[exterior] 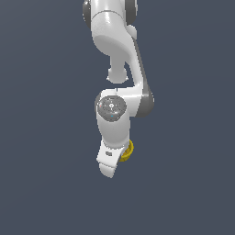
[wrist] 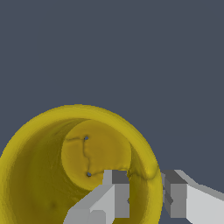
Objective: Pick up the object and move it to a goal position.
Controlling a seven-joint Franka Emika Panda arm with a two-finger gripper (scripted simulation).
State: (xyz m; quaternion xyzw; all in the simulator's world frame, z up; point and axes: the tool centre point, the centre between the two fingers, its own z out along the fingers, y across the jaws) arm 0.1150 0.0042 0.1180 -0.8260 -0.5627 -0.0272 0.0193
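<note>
Now | gripper (wrist: 146, 194) pinches the yellow cup (wrist: 52, 175) by its thin wall, one finger inside, one outside | cup rides tucked behind the arm (exterior: 114, 124) in the exterior view | likely light, rigid, smooth: may pivot, so rim grip suits

A bare simulated workspace is shown, with a flat, featureless slate-grey ground (exterior: 41, 183) rendered everywhere and no room, walls or furniture to be seen
</note>
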